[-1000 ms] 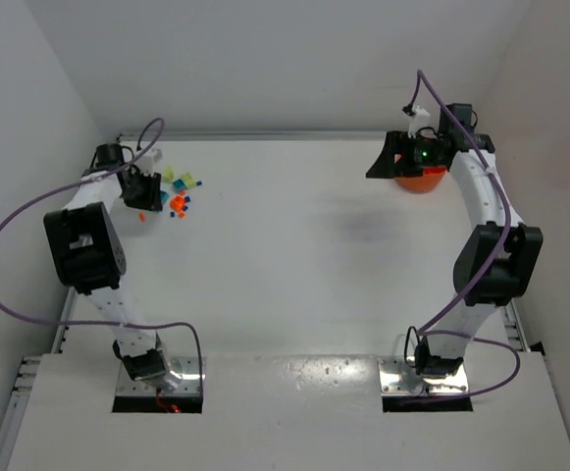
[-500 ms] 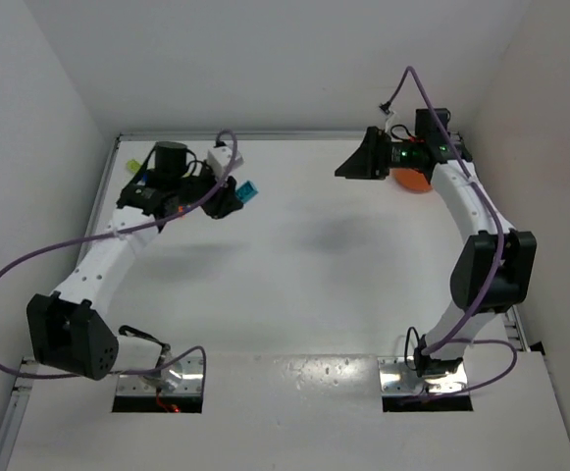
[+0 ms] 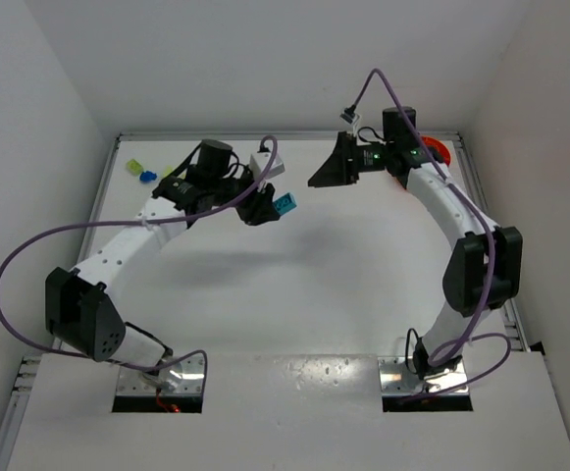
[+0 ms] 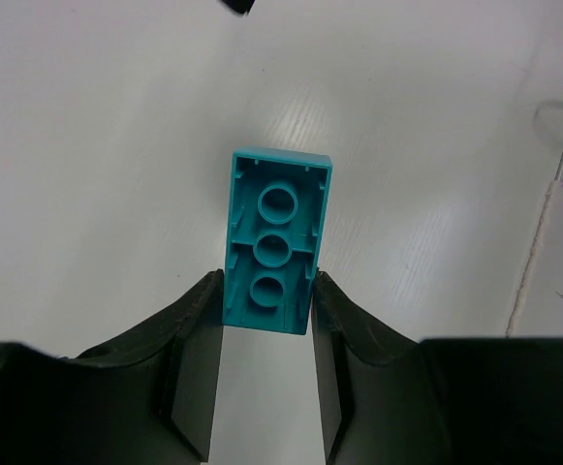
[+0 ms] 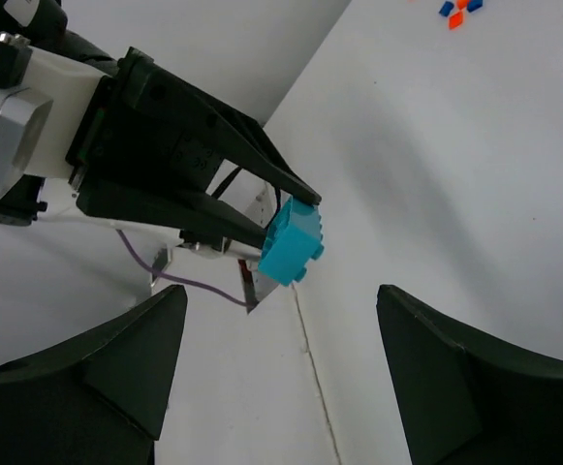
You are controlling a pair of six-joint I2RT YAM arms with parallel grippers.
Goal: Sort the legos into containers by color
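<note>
From above, the left gripper (image 3: pixel 273 207) is clamped on a teal brick (image 3: pixel 285 205) held in the air over the far middle of the table (image 3: pixel 363 285); the right gripper (image 3: pixel 322 169) faces it from just to the right, jaws wide apart and holding nothing; the orange bowl (image 3: pixel 440 150) sits at the far right, behind that arm; a few loose bricks (image 3: pixel 139 171) lie at the far left. We judge this to be a hand-over, so the right jaws should line up with the brick's free half and close firmly before the left lets go.

In the left wrist view, the brick (image 4: pixel 276 242) shows its hollow underside; the fingers (image 4: pixel 199 320) pinch its near end across the short sides, leaving the far half bare for the taker.

In the right wrist view, the brick (image 5: pixel 293 244) sticks out of the left gripper (image 5: pixel 262 228) near the open right gripper (image 5: pixel 281 320), a little above centre, so we would raise our aim slightly.

A second ago the left arm was at the far-left pile and the right arm hung over the bowl; both have since swung toward the middle.
</note>
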